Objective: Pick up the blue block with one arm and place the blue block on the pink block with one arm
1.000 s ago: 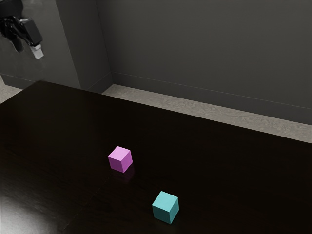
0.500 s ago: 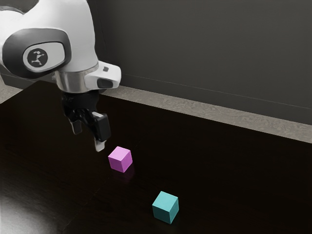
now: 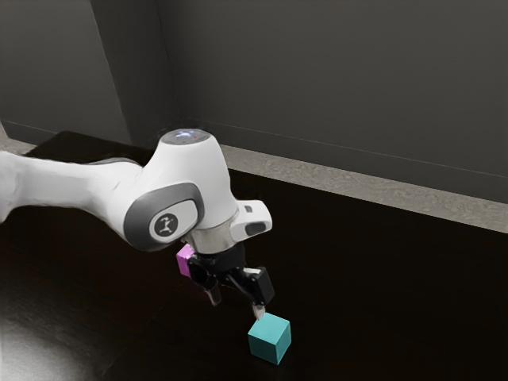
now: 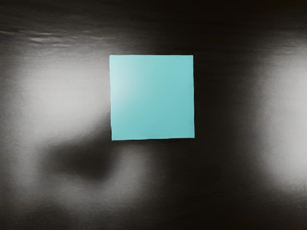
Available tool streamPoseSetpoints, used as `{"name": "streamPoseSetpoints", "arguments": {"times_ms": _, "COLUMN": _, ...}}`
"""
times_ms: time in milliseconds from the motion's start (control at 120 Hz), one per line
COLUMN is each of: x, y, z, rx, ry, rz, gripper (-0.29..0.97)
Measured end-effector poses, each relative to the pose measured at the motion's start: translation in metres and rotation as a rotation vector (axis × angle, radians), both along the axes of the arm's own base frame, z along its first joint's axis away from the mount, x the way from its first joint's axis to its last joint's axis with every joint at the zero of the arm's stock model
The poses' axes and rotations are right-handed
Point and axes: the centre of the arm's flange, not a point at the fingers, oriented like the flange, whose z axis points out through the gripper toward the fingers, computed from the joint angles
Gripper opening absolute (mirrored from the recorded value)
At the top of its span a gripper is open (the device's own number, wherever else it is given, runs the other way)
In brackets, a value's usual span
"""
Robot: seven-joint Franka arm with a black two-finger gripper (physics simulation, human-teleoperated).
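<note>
The blue block (image 3: 269,337) sits flat on the dark table (image 3: 381,302), near the front edge of the exterior view and a little to that view's right of centre, with nothing touching it. In the wrist view the blue block (image 4: 152,97) shows me one square top face lying almost straight under my hand, its edges running square to the frame.

It looks like a small, rigid cube with clean flat sides. I judge it light and stiff, unlikely to crush or deform. The faces look smooth, so it could slip if I pinch it only near the top. I would take it across two opposite side faces, fingers low enough to bear on the middle of each face and parallel to its edges.

My gripper (image 3: 236,305) hovers just above the block and slightly to the exterior view's left of it, apart from it. The fingers (image 3: 260,287) stand spread wide with nothing between them.

The pink block (image 3: 185,259) lies farther back and to the exterior view's left, mostly hidden behind my arm (image 3: 171,206), and well apart from the blue one.
</note>
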Motion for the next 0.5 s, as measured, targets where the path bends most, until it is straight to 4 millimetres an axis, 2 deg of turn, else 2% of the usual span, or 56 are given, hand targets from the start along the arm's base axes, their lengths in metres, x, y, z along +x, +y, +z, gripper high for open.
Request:
{"name": "streamPoseSetpoints", "arguments": {"times_ms": 92, "x": 0.008, "y": -0.001, "z": -0.023, "rx": -0.029, "ry": -0.002, "rz": 0.057, "gripper": 0.68}}
{"name": "streamPoseSetpoints", "arguments": {"times_ms": 283, "x": 0.016, "y": -0.003, "z": -0.032, "rx": -0.048, "ry": -0.04, "rz": 0.121, "gripper": 0.68}}
{"name": "streamPoseSetpoints", "arguments": {"times_ms": 500, "x": 0.015, "y": -0.002, "z": -0.045, "rx": 0.028, "ry": -0.026, "rz": 0.098, "gripper": 0.68}}
